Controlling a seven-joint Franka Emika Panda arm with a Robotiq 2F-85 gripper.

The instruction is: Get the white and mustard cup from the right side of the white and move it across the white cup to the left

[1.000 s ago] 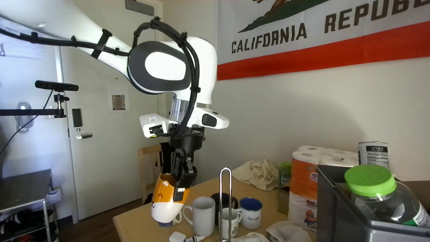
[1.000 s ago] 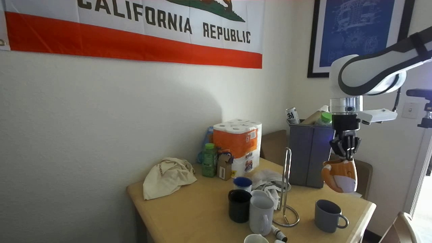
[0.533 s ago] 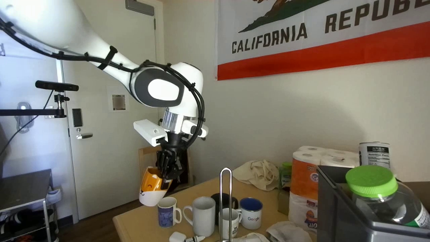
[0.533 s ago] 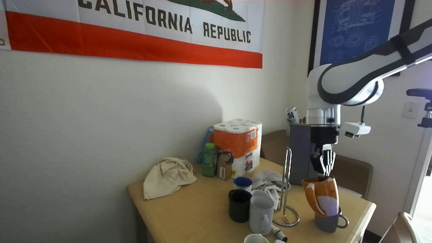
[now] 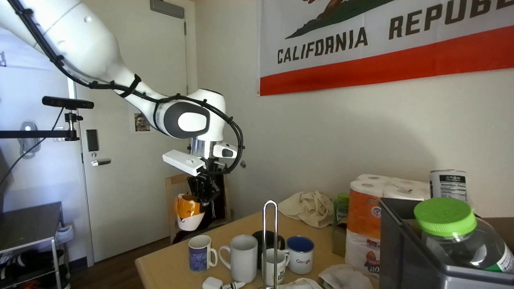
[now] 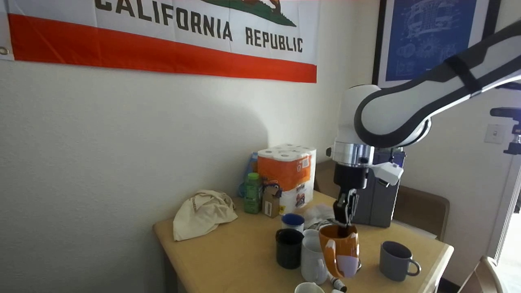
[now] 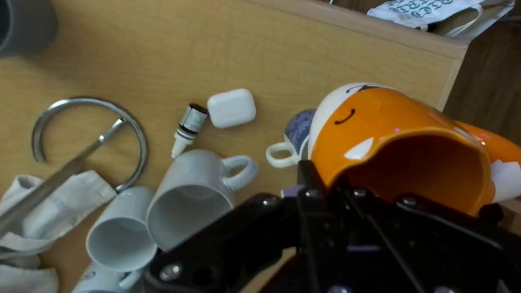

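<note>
Wrist view: the pincer [image 7: 325, 184] holds the orange and white cup [image 7: 374, 118] up by its rim, and the plain white cup [image 7: 193, 173] stands on the bench [image 7: 163, 61]

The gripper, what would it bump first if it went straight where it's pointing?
Pointing down, the gripper would probably bring its orange cup onto the blue-patterned mug, which peeks out behind that cup in the wrist view. Depth is unclear, so it might miss and reach the tabletop.
</note>
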